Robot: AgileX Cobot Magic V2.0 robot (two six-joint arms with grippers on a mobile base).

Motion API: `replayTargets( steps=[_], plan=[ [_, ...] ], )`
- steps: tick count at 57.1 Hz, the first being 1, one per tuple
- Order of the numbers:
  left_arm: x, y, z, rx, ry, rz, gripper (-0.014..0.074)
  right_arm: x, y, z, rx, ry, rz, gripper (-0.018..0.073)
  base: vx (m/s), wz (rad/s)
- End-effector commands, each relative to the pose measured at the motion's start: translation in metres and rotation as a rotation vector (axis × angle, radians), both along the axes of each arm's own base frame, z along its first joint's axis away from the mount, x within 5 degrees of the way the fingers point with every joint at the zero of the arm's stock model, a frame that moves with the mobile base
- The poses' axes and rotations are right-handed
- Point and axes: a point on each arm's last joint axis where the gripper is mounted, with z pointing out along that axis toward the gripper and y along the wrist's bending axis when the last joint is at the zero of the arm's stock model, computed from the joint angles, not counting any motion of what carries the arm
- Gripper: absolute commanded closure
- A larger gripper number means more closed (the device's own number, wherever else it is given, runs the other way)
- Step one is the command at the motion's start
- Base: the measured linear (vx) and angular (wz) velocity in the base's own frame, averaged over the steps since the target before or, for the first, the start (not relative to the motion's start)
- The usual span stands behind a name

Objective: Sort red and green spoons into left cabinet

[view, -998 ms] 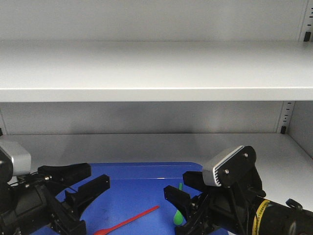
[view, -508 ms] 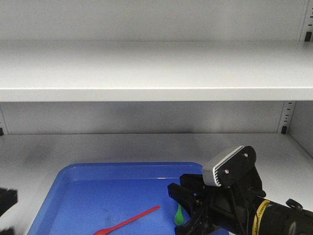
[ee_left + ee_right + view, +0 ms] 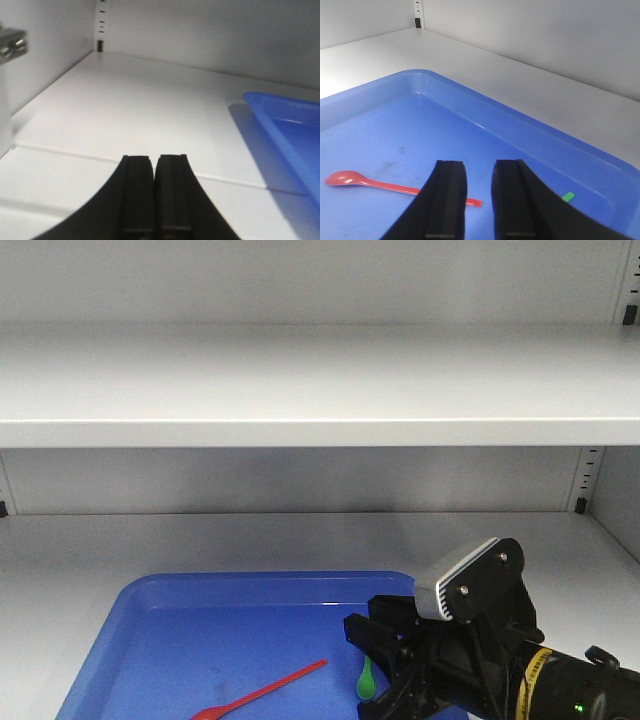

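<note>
The red spoon [image 3: 262, 692] [image 3: 395, 187] lies flat in a blue tray [image 3: 150, 592] [image 3: 485, 100], bowl to the left. The green spoon [image 3: 366, 681] lies just right of it, partly hidden behind my right arm; only its handle tip [image 3: 567, 196] shows in the right wrist view. My right gripper [image 3: 362, 622] [image 3: 479, 167] hovers low over the tray, open by a narrow gap and holding nothing, with the red spoon's handle end just below its left finger. My left gripper [image 3: 155, 161] is shut and empty over the bare lower shelf [image 3: 125, 115] of the left cabinet [image 3: 300, 390].
The tray rests on the cabinet's lower shelf [image 3: 300, 535], its edge [image 3: 280, 125] to the right of my left gripper. An upper shelf spans the whole width above. Slotted uprights [image 3: 587, 480] [image 3: 101, 30] stand at the sides, with the cabinet's back wall behind.
My left arm has pulled back out of the front view at the lower left. The right gripper's jaws have narrowed slightly and stay over the tray. The spoons have not moved.
</note>
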Motion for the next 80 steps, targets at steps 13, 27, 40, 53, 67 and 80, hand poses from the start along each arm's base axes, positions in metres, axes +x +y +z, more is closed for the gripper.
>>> replayTargets(
  steps=[13,27,40,53,67,80],
  plan=[
    [-0.022,-0.001,-0.022,-0.064,-0.156,0.006,0.0603,-0.002,0.002,0.021,0.068,-0.071,0.028,0.0327,0.00,0.00],
    [-0.026,-0.002,-0.021,0.028,-0.178,-0.019,0.0603,-0.002,0.002,0.021,0.066,-0.070,0.027,0.0328,0.00,0.00],
    [-0.026,-0.005,-0.022,0.063,-0.173,-0.065,0.0603,-0.002,0.002,0.021,0.067,-0.070,0.027,0.0328,0.00,0.00],
    [-0.026,-0.005,-0.022,0.063,-0.169,-0.065,0.0603,-0.002,0.002,0.021,0.067,-0.070,0.027,0.0328,0.00,0.00],
    [-0.026,-0.005,-0.022,0.063,-0.169,-0.065,0.0603,-0.002,0.002,0.021,0.064,-0.072,0.029,0.0328,0.00,0.00],
    [-0.026,-0.005,-0.022,0.063,-0.169,-0.065,0.0603,-0.002,0.002,0.021,0.064,-0.072,0.029,0.0328,0.00,0.00]
  ],
)
